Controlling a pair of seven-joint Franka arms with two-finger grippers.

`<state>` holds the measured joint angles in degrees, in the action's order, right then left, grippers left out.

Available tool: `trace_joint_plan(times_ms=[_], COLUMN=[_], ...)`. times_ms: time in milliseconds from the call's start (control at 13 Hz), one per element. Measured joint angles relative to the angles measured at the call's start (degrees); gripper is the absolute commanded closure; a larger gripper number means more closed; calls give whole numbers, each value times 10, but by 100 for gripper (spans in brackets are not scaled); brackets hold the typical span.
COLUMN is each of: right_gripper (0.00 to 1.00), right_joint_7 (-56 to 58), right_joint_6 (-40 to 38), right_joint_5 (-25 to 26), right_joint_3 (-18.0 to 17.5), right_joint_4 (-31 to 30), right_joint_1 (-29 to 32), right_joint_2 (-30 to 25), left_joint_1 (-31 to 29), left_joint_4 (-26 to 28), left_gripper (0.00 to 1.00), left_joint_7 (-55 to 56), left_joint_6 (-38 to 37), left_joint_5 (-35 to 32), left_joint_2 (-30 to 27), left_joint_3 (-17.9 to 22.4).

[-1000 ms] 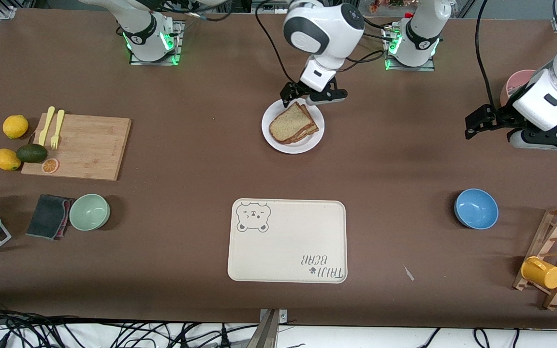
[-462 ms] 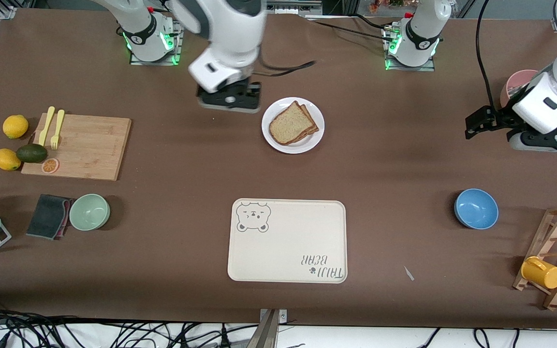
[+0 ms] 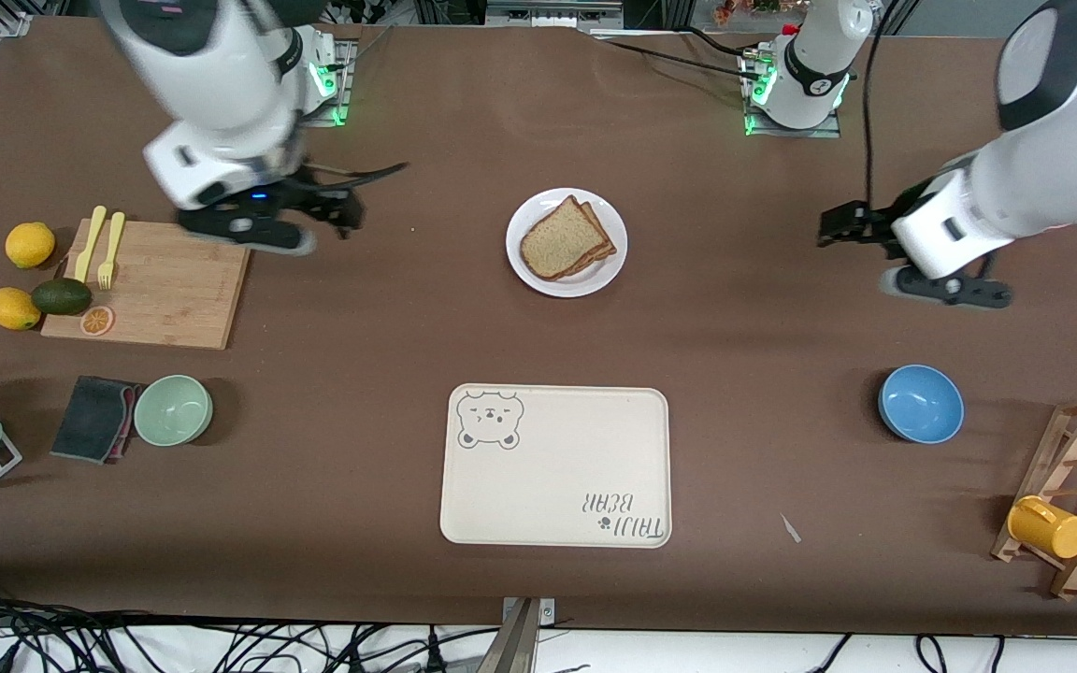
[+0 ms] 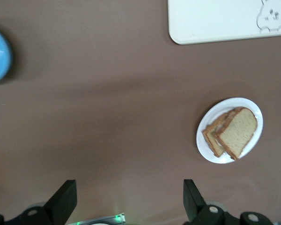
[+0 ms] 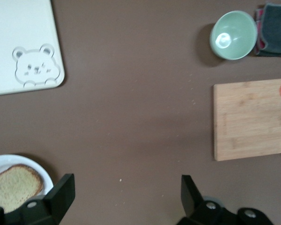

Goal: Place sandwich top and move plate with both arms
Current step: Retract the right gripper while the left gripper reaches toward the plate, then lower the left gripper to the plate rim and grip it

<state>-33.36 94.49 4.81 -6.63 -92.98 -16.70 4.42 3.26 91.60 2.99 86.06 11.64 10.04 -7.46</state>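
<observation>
My arms (image 3: 1043,187) are glossy white with dark grey joint caps, and my grippers are black: the left gripper (image 4: 126,204) and the right gripper (image 5: 126,199). The table (image 3: 389,308) is plain brown. The plate (image 3: 606,271) is shiny white. The top slice (image 3: 559,240) is light brown with small speckles and a darker crust. The tray (image 3: 557,486) is cream with a grey bear face and grey letters. One bowl (image 3: 920,403) is blue, the other bowl (image 3: 173,409) is pale green. The cloth (image 3: 93,418) is dark grey. The board (image 3: 165,290) is light wood. The lemons (image 3: 30,245) are yellow, the avocado (image 3: 62,296) dark green, the cup (image 3: 1047,527) yellow.
</observation>
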Motion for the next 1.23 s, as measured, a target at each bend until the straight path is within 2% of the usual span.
trace_joint_plan(times_ms=[154, 308, 615, 769, 923, 1154, 1231], right_gripper=[0, 0, 1, 1, 1, 1, 0], right_joint_7=[78, 139, 214, 237, 245, 246, 246], right_joint_6=[7, 7, -3, -34, -51, -66, -71], right_joint_5=[-5, -10, -55, -58, -59, -59, -59], right_joint_3=[36, 40, 40, 40, 39, 35, 35], right_joint_4=[-1, -1, 2, 11, 17, 40, 47], right_joint_1=[28, 72, 174, 193, 195, 195, 195], right_joint_2=[-19, -25, -36, -42, -44, -39, -37], left_joint_1=[21, 31, 36, 38, 40, 47, 52], left_joint_4=[0, 1, 3, 15, 56, 149, 175], left_gripper=[0, 0, 0, 0, 0, 1, 9], left_joint_7=[0, -20, -137, -201, -269, -369, -401], left_joint_6=[3, 17, 37, 67, 139, 260, 293], left_joint_5=[52, 105, 177, 222, 259, 346, 370], left_joint_2=[41, 74, 139, 167, 182, 191, 194], left_joint_3=[-1, -1, -10, -14, -19, -35, -40])
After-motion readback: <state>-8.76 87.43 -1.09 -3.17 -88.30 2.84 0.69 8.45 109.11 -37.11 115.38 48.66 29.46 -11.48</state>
